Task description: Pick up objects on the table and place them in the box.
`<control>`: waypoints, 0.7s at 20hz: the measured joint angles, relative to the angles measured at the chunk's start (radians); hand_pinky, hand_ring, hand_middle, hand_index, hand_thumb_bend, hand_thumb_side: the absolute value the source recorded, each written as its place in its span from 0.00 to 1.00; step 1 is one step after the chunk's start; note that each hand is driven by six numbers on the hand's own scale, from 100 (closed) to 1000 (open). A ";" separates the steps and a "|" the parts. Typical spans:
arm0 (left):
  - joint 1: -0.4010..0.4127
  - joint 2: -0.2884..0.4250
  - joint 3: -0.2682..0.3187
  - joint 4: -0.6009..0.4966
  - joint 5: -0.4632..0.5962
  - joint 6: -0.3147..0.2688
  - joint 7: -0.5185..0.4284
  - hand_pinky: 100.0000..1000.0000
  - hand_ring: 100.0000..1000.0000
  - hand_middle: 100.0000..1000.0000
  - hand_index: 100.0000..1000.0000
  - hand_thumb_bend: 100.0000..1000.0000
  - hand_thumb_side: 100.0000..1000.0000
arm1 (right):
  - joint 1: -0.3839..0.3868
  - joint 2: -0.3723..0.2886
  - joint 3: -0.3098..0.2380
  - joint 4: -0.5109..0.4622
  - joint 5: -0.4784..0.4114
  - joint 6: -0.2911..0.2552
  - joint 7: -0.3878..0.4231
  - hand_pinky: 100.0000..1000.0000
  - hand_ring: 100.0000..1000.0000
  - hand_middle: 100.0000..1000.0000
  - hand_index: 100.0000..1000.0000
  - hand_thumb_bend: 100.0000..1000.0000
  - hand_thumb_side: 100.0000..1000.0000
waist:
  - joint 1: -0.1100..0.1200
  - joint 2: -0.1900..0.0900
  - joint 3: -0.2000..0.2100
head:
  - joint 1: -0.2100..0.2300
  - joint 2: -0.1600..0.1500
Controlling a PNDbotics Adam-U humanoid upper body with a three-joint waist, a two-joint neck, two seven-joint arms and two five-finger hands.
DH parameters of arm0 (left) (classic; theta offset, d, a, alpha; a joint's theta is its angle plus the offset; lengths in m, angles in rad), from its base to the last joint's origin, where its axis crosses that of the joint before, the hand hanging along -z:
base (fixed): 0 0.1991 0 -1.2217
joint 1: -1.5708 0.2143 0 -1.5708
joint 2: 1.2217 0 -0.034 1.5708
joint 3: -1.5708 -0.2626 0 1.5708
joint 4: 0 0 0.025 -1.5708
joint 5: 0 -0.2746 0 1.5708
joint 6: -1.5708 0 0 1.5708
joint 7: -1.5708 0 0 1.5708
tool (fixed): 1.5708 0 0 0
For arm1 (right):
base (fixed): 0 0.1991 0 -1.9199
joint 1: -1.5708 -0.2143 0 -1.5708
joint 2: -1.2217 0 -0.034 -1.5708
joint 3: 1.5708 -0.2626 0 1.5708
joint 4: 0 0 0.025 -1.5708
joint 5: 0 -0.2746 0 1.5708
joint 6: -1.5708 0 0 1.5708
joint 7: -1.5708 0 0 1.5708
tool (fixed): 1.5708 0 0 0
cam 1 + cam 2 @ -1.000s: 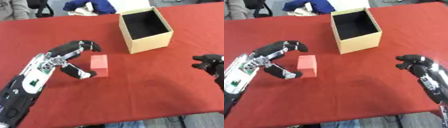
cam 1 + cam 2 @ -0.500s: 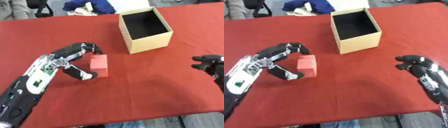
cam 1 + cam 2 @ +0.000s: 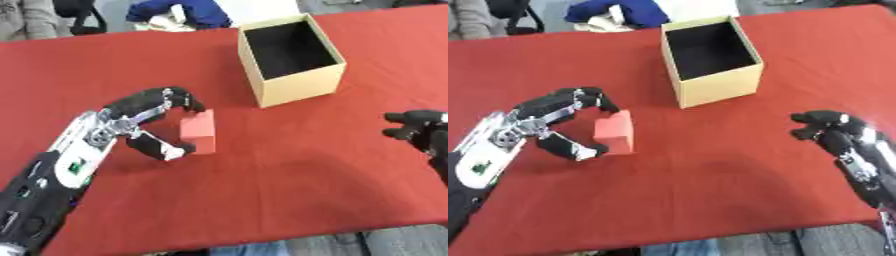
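Left hand (image 3: 131,122) arched, fingers (image 3: 179,98) curled round red block (image 3: 199,131)

Head stereo pair, looking down
Both eyes faced the red desk (image 3: 289,185) from the near edge, sharing the box (image 3: 710,60) and nearly everything else.

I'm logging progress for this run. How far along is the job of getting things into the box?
Nothing looks done yet: the box shows only a dark, empty inside. In hand: the left hand is curled around the red block, which sits on the red table. Left: lifting the block and dropping it in. The right hand waits apart at the right.
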 measured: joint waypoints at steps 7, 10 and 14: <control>-0.005 -0.007 0.000 0.010 -0.012 0.001 -0.001 1.00 0.65 0.60 0.83 0.31 0.22 | 0.000 0.000 0.002 0.000 0.000 0.000 0.000 0.82 0.90 0.53 0.80 0.00 0.51 | 0.000 -0.001 0.001 | 0.000 0.000; -0.005 -0.007 0.000 0.011 -0.013 0.002 0.001 1.00 0.69 0.66 0.83 0.31 0.23 | 0.000 0.000 0.002 0.000 0.000 0.000 0.000 0.82 0.90 0.53 0.80 0.00 0.50 | 0.000 -0.001 0.002 | 0.000 0.000; -0.004 -0.007 0.000 0.011 -0.012 0.006 0.004 1.00 0.69 0.66 0.83 0.31 0.23 | 0.000 0.000 0.002 0.000 0.000 0.000 0.001 0.82 0.90 0.53 0.80 0.00 0.50 | -0.001 -0.001 0.003 | 0.000 0.000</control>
